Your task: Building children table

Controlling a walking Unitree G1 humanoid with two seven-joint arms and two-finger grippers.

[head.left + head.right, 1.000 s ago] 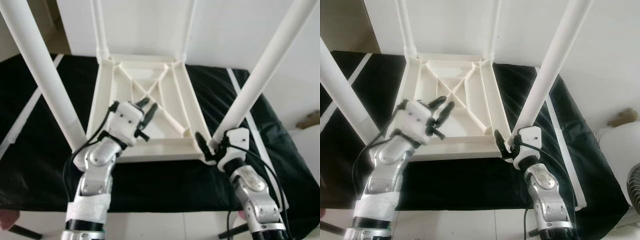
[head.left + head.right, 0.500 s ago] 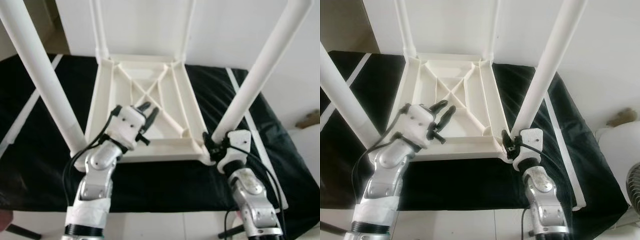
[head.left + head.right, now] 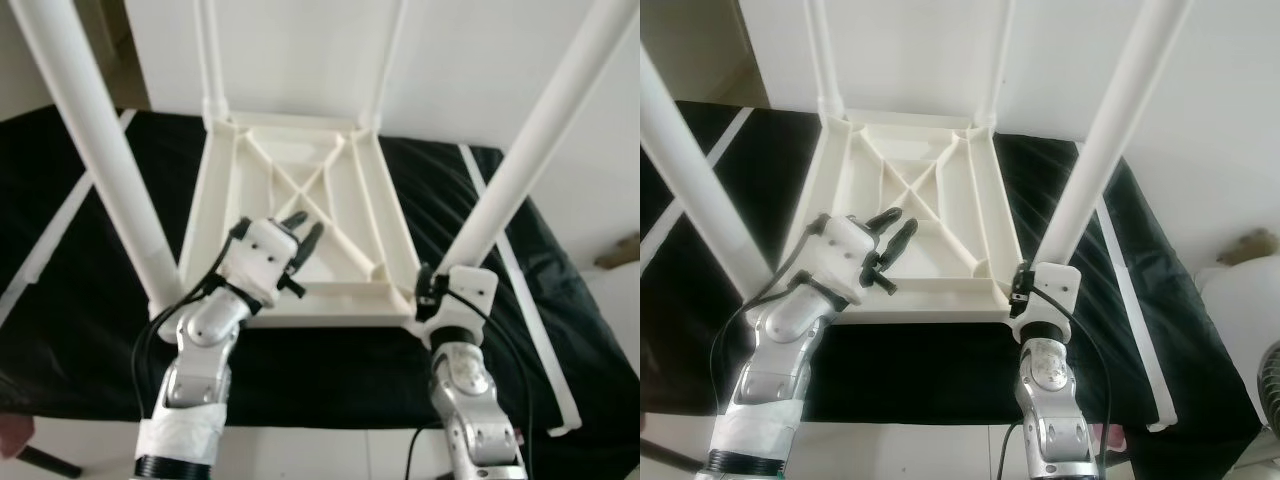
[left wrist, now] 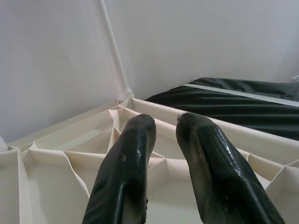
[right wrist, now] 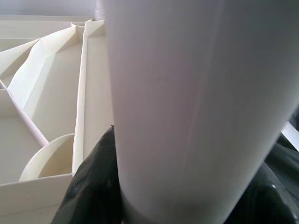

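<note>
A white plastic children's table (image 3: 330, 305) lies upside down on black cloth, its ribbed underside up and its legs standing upright. My right gripper (image 3: 432, 290) is at the base of the near right leg (image 3: 530, 150), shut on it. In the right wrist view this leg (image 5: 187, 93) sits between the black fingers (image 5: 93, 186). My left gripper (image 3: 305, 228) hovers over the underside near the front rim, right of the near left leg (image 3: 100, 150). Its fingertips (image 4: 140, 126) are slightly apart and hold nothing.
The black cloth (image 3: 60, 330) covers a low platform ending just before my body, with pale floor (image 3: 330, 455) below. A white wall (image 3: 300, 50) rises behind the two far legs (image 3: 210, 50). A long white strip (image 3: 530, 320) lies on the cloth at right.
My right gripper has moved in from beside the near right leg and closed around its base. My left gripper has sunk a little toward the front rim. The camera has shifted slightly.
</note>
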